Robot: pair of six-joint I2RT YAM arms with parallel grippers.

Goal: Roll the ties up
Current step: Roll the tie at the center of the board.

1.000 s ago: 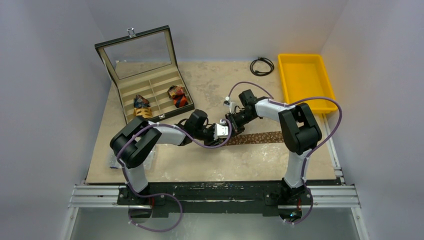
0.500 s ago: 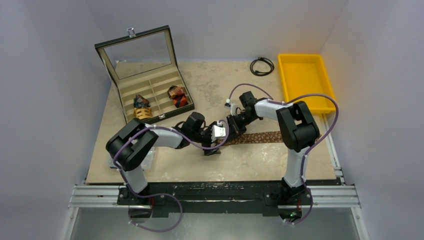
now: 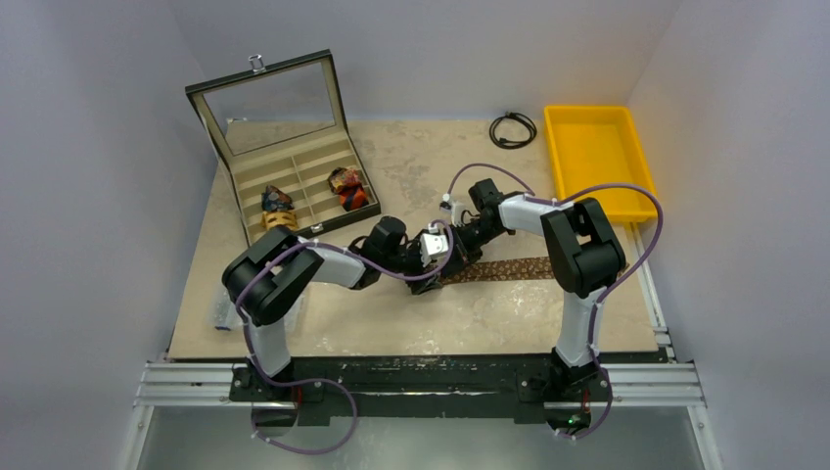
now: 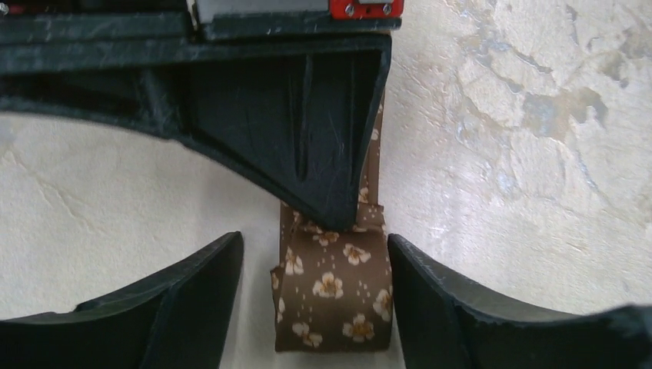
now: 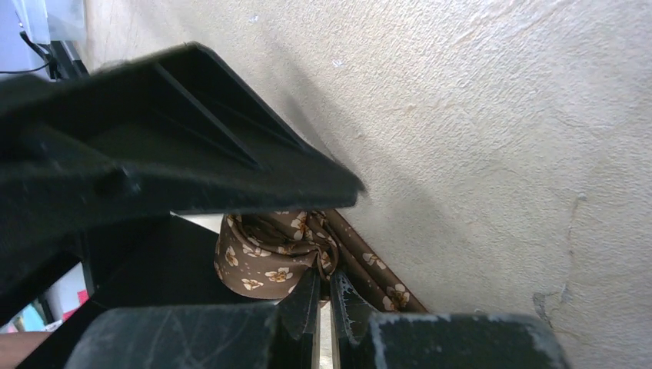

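Observation:
A brown tie (image 3: 509,267) with small pale flowers lies flat across the middle of the table. Its left end is wound into a small coil (image 4: 334,296). My left gripper (image 4: 315,304) is open and straddles that coil; the right finger (image 4: 446,307) lies close against the coil's side. My right gripper (image 5: 324,288) is shut, pinching gathered fabric at the centre of the coil (image 5: 257,257). In the top view the left gripper (image 3: 440,262) and the right gripper (image 3: 458,251) meet over the coil and hide it. Four rolled ties, in two pairs, sit in the box.
An open black box (image 3: 294,162) with a glass lid stands at the back left. A yellow tray (image 3: 597,122) sits at the back right, with a black cable loop (image 3: 513,128) beside it. A clear packet (image 3: 221,315) lies by the left arm's base.
My left gripper's jaws have opened off the coil and the left arm dipped toward me, then returned. The right gripper has stayed shut on the fabric.

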